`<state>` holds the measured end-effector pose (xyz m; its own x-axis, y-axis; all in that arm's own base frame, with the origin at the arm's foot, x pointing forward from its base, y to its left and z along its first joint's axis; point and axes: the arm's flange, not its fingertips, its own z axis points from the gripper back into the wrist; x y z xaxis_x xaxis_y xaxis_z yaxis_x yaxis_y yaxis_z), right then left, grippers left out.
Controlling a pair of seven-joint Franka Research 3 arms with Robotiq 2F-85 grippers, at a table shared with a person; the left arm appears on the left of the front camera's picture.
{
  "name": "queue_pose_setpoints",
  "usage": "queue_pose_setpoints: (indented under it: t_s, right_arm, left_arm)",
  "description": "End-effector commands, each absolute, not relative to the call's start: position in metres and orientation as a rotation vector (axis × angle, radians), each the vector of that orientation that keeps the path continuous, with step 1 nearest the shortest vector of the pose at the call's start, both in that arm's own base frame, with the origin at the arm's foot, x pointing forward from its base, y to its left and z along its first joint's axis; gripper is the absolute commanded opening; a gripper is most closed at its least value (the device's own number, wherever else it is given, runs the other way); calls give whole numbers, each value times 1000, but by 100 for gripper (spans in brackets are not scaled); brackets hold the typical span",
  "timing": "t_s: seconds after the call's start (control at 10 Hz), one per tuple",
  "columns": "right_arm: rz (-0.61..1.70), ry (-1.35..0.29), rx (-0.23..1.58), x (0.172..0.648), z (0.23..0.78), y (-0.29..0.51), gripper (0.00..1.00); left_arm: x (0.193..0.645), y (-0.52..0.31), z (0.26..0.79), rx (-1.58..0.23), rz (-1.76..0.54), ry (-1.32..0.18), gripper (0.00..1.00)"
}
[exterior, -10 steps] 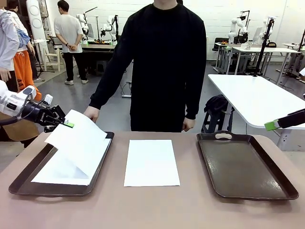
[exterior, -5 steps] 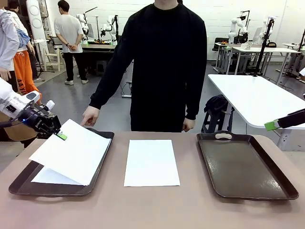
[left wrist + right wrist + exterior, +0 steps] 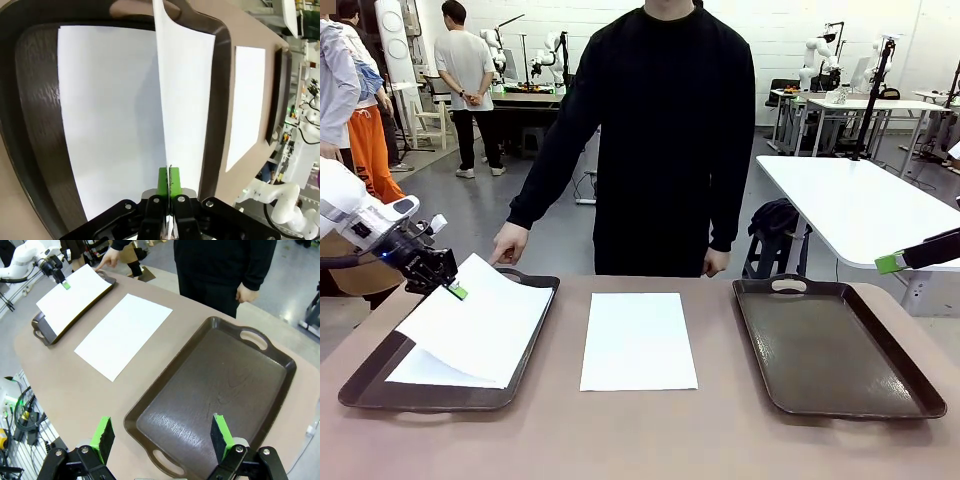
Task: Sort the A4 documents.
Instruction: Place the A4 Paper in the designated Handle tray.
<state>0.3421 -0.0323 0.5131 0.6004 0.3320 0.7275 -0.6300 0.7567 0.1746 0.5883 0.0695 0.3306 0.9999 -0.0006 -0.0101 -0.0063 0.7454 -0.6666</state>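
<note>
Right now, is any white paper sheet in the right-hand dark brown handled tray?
No: the dark brown handled tray shows only its bare bottom.

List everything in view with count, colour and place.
Table: one, greyish brown.
Trays: two, dark brown; left tray and right tray at the table's two ends.
A4 sheets: three, white; held sheet slanting over the left tray, flat sheet in that tray, middle sheet between the trays.
Person's hands: two; pointing hand at the left tray's far rim, other hand hanging by the far edge.
Left claw: one, black, green pads, shut on the held sheet's edge.
Right claw: one, black, green pads, open, up right of the right tray.
</note>
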Motion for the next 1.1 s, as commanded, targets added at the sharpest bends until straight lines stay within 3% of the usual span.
queue_pose_setpoints:
  t_s: [0.0,0.9,1.0]
  right_arm:
    - [585,-736,468,344,511,-31,100]
    - [585,-736,468,344,511,-31,100]
    - [585,-736,468,344,511,-31,100]
  left_arm:
    - [587,65,324,-697,41,3,1]
    - [576,65,351,-399,1,-19,90]
    - [576,61,354,-370,-1,-32,96]
